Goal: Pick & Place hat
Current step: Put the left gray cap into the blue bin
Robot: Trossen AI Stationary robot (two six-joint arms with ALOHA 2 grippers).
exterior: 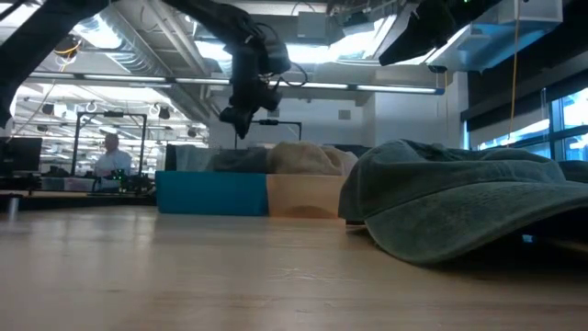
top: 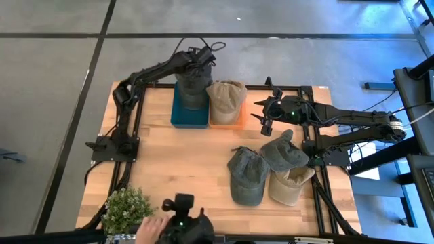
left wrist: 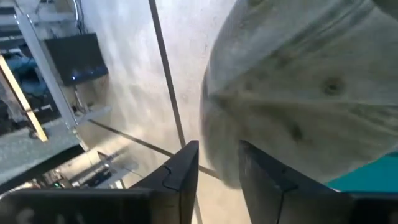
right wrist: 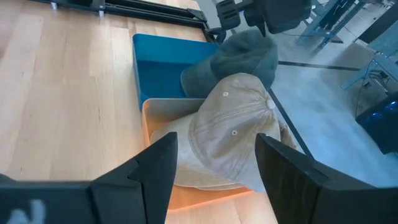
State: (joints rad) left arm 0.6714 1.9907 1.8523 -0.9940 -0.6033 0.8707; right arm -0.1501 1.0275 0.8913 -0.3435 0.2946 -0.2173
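Note:
A grey-green hat [top: 193, 93] [right wrist: 245, 56] lies crown-up in the blue bin [top: 178, 118] at the table's far side. My left gripper [top: 196, 68] [exterior: 241, 124] hangs just above it, pointing down. Its fingers are a little apart with nothing between them [left wrist: 219, 180], and the hat [left wrist: 311, 81] fills the right of the view beyond. A beige hat [top: 226, 96] [right wrist: 233, 130] rests in the orange bin [top: 227, 123] beside the blue one. My right gripper [top: 261, 114] [right wrist: 214, 168] is open and empty. It hovers over the table just right of the orange bin, facing both bins.
Three more hats lie on the table's right near part: a green one [top: 247, 176], another green one [top: 283, 152] partly on a beige one [top: 291, 184]. A potted plant [top: 127, 207], a camera [top: 183, 217] and a person's hand [top: 152, 227] are at the near edge.

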